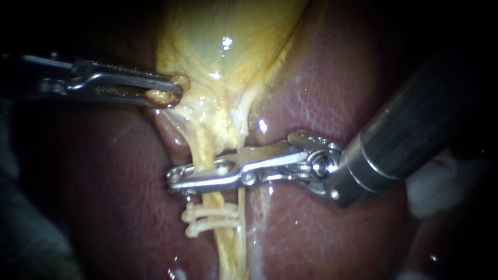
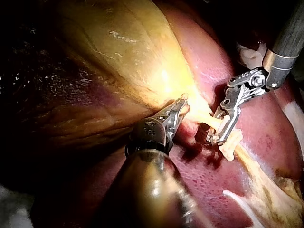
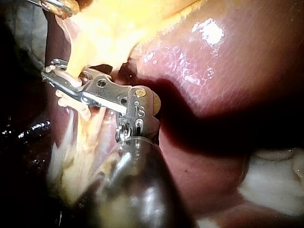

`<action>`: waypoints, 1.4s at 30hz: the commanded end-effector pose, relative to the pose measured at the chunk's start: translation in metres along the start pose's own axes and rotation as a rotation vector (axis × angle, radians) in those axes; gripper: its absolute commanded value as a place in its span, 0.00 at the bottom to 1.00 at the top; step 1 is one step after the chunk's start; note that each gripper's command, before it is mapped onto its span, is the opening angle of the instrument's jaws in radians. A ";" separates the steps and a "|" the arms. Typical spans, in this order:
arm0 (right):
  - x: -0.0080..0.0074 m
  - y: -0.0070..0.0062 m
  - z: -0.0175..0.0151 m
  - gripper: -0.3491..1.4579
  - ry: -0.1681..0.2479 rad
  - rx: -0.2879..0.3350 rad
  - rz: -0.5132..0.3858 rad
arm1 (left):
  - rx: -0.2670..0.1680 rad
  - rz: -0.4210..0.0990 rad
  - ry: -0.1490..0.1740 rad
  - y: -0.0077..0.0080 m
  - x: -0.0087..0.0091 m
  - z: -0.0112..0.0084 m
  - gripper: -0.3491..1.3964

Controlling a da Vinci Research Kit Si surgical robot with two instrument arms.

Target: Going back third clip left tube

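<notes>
The pale yellow, glistening gallbladder (image 1: 223, 46) is seen lying against the dark red, mottled liver (image 1: 332, 88), narrowing towards the yellow left tube (image 1: 206, 150), which is stretched down across the liver's surface. A thinner, paler strand is seen just beside this tube on its right.

The left instrument (image 1: 168, 89), a slim metal shaft with a ridged hand, is brought in from the left. Its hand is clenched on a fold of yellow tissue at the gallbladder's narrow lower edge, and small lumps of tissue are squeezed out at the tips of its 2 jaws.

The right instrument (image 1: 173, 182), a thick dark shaft ending in a silvery hinged hand, is laid across the left tube just below the gallbladder's neck. Its hand is closed across the tube, and a new clip is clamped onto the tube between the 2 jaws. Whitish plastic clips (image 1: 210, 218) are fastened across the tube just beyond the hand, on the side away from the gallbladder. A white gauze pad (image 1: 436, 189) is tucked against the liver's right edge, beneath the right shaft.
</notes>
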 end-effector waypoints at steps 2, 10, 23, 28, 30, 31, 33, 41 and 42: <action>0.0000 0.0000 0.0002 0.12 -0.002 -0.002 0.001 | 0.000 0.000 0.000 0.0000 0.0000 0.0000 0.00; -0.0001 0.0013 0.0010 0.43 0.007 -0.094 -0.022 | 0.000 0.000 0.000 -0.0001 0.0000 0.0000 0.00; -0.0010 -0.0003 -0.0029 0.47 -0.111 -0.250 -0.427 | 0.001 0.002 0.001 -0.0005 -0.0001 -0.0001 0.00; 0.0001 -0.0049 -0.0058 0.47 -0.250 -0.328 -0.613 | 0.001 0.002 0.000 -0.0006 -0.0001 -0.0001 0.00; 0.0005 -0.0068 -0.0074 0.47 -0.279 -0.348 -0.660 | 0.001 0.002 0.000 -0.0006 -0.0001 -0.0001 0.00; 0.0007 -0.0076 -0.0081 0.47 -0.285 -0.353 -0.682 | 0.001 0.002 0.000 -0.0006 -0.0001 -0.0001 0.00; 0.0009 -0.0090 -0.0096 0.47 -0.289 -0.367 -0.712 | 0.001 0.002 0.000 -0.0006 -0.0001 -0.0001 0.00; 0.0028 -0.0121 -0.0146 0.47 -0.299 -0.377 -0.752 | 0.001 0.002 0.000 -0.0006 -0.0001 -0.0001 0.00; 0.0029 -0.0122 -0.0149 0.47 -0.299 -0.375 -0.751 | 0.001 0.002 0.000 -0.0006 -0.0001 -0.0001 0.00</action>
